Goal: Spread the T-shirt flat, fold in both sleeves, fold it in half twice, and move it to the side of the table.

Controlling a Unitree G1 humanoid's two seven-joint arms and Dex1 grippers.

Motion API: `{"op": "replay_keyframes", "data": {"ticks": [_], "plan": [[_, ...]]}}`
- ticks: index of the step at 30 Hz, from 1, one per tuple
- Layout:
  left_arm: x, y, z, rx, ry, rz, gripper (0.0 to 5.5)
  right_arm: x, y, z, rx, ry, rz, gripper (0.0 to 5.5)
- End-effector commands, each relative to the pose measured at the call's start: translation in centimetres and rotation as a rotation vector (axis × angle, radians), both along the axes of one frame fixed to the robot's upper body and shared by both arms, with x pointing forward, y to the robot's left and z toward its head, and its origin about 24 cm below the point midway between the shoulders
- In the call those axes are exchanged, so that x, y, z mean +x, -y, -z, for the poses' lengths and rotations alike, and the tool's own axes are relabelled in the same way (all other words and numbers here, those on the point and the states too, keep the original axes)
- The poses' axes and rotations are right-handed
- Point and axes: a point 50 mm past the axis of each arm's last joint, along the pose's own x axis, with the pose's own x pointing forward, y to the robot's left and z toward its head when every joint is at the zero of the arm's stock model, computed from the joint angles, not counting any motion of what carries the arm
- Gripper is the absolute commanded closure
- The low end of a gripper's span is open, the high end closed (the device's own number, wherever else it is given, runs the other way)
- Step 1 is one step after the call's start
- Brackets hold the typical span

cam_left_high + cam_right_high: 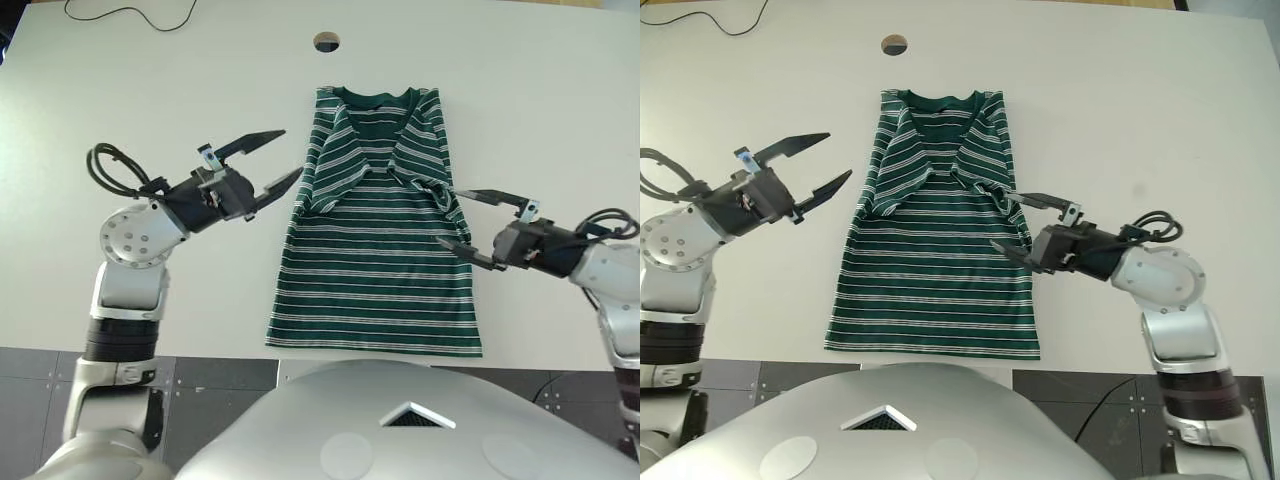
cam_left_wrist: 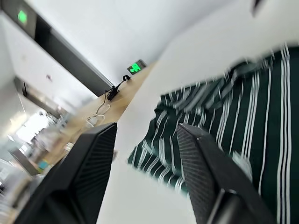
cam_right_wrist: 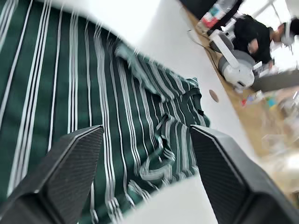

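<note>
Left eye view | T-shirt [image 1: 375, 280] flat | left hand [image 1: 291, 151] spread, empty | right hand [image 1: 446, 215] spread, empty

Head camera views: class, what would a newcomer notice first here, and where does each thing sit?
A green striped T-shirt lies lengthwise in the middle of the white table, its sleeves turned in over the chest. The left gripper is open just beside the shirt's left edge, and the right gripper is open at its right edge.
</note>
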Motion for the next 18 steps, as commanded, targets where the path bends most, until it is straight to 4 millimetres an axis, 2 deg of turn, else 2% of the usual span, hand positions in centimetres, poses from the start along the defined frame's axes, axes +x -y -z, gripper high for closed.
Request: {"op": "replay_keyframes", "data": {"ticks": [1, 4, 10, 18], "plan": [[-1.4, -4.0, 0.8, 0.342, -0.135, 0.113, 3.13, -0.6, 2.2, -0.3, -0.185, 0.028, -0.103, 2.08], [-3.1, -5.4, 2.2, 0.491, -0.243, 0.198, 3.13, -1.9, 3.2, 0.5, -0.321, 0.044, -0.176, 2.08], [-4.9, -6.0, 2.5, 0.504, -0.365, 0.287, 3.13, -3.7, 3.6, 0.8, -0.383, 0.05, -0.226, 2.08], [-6.9, -4.0, 4.9, 0.465, -0.437, 0.388, 3.13, -5.8, 4.3, 2.2, -0.519, -0.026, -0.309, 2.08]]}}
